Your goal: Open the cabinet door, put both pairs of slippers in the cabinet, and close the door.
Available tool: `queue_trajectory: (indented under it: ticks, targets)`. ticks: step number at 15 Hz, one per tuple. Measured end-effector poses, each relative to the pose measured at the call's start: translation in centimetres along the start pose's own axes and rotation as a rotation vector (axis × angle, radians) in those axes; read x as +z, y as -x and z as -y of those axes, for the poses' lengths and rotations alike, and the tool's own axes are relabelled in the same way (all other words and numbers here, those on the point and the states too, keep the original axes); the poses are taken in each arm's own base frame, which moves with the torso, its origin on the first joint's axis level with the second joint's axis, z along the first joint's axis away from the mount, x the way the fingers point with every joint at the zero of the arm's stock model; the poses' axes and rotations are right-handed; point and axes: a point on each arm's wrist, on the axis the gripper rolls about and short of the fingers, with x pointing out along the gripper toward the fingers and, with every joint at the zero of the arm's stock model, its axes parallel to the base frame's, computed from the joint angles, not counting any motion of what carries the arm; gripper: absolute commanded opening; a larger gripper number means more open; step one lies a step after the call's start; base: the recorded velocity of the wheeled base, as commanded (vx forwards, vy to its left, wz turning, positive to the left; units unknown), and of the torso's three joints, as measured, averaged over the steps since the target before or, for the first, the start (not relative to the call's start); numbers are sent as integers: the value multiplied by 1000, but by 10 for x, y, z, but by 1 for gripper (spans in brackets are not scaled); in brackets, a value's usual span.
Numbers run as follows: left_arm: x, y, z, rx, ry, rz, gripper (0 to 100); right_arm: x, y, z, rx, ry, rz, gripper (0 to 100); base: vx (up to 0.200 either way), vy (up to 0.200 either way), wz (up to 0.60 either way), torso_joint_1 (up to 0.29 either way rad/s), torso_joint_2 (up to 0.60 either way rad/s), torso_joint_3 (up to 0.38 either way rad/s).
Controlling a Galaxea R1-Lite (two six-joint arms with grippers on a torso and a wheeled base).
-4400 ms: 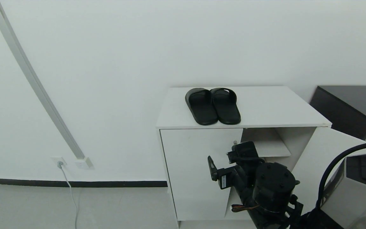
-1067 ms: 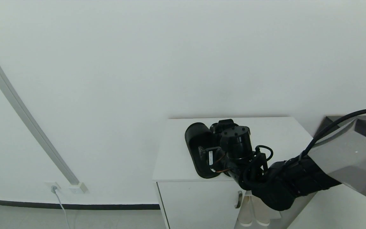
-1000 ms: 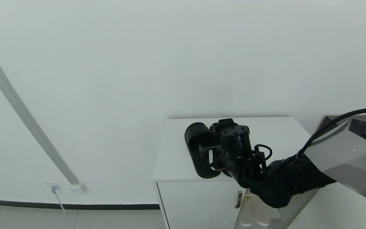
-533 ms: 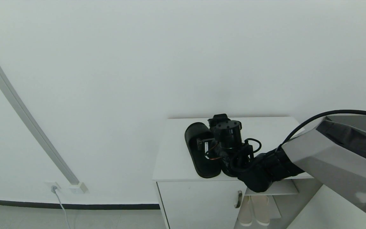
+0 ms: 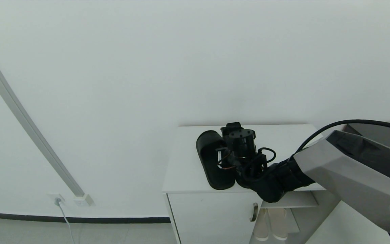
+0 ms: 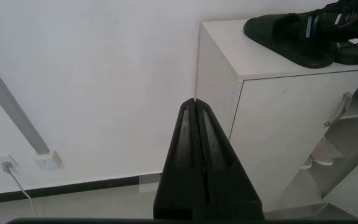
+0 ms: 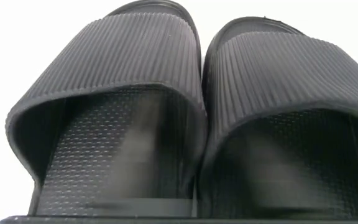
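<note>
A pair of black slippers lies side by side on top of the white cabinet. My right gripper is down at the pair, right over the seam between the two shoes. The right wrist view looks straight into both ribbed straps, one slipper beside the other. A pair of white slippers stands inside the cabinet on a low shelf. The cabinet's right door is swung open; the left door is closed. My left gripper is shut and empty, low and left of the cabinet.
A door handle sticks out at the left door's edge. A grey conduit runs slantwise down the wall to a socket with a cable. Bare floor lies left of the cabinet.
The head camera has risen since the oldest frame. My right arm went from the cabinet's front up onto the black slippers, then over the last second stayed almost still there.
</note>
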Motion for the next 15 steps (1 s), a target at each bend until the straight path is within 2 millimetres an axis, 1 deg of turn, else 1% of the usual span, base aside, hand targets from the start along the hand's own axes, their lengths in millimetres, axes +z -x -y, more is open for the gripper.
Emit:
queue_trajectory:
  ticks: [7,9,12,15]
  targets:
    - [0,0,0,1,0,0,0,1,1,0,1,-1,2,0,0,0,0,0,0,0]
    - [0,0,0,1,0,0,0,5,6,2,8,-1,1,0,0,0,0,0,0,0]
    - [0,0,0,0,0,0,0,15,27,9,43,3,-11,0,0,0,0,0,0,0]
    - [0,0,0,0,-1,0,0,21,57,19,66,11,-32,0,0,0,0,0,0,0]
